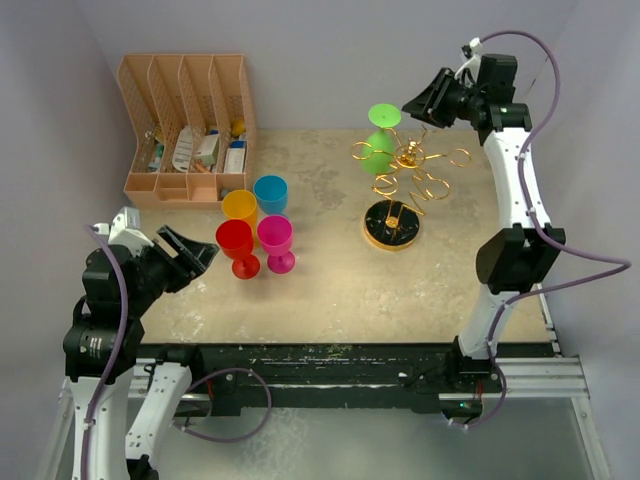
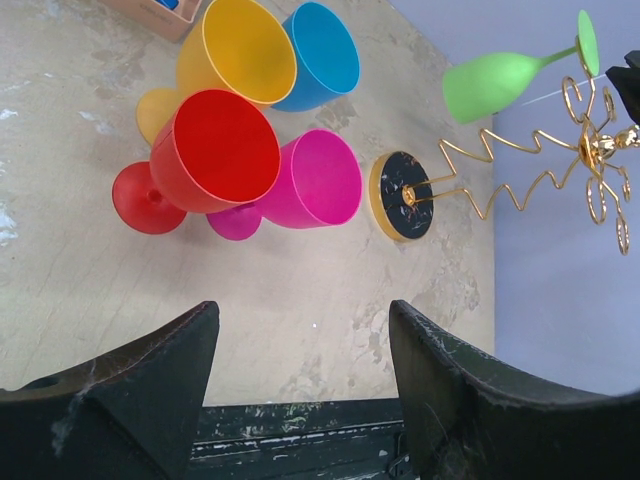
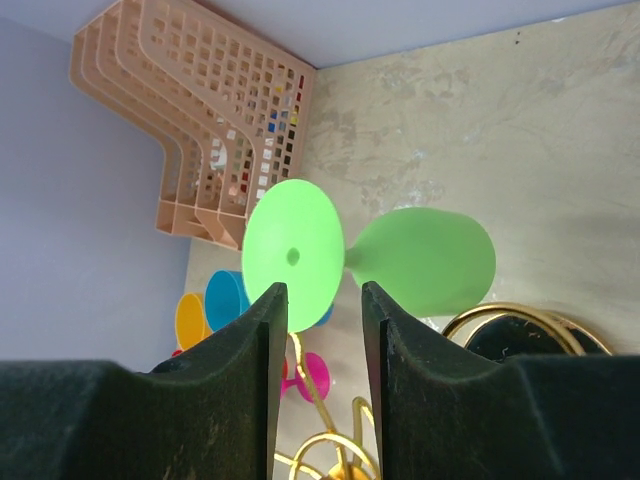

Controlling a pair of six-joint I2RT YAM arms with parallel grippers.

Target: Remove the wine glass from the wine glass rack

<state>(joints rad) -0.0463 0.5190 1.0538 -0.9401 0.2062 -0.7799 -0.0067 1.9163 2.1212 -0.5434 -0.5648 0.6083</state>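
Note:
A green wine glass (image 1: 378,156) hangs upside down on the gold wine glass rack (image 1: 412,157), with its round foot (image 1: 384,115) at the top left of the wire arms. My right gripper (image 1: 418,106) hovers just right of that foot. In the right wrist view its fingers (image 3: 268,330) stand apart, and the green foot (image 3: 293,255) lies just beyond the tips with the bowl (image 3: 425,260) behind. The jaws are open and grip nothing. My left gripper (image 1: 195,252) rests open near the table's left edge, away from the rack.
Red (image 1: 237,245), magenta (image 1: 276,238), yellow (image 1: 240,207) and blue (image 1: 270,192) glasses stand upright left of centre. A peach file organizer (image 1: 185,125) with small items sits at the back left. The rack's round dark base (image 1: 392,226) stands right of the cups.

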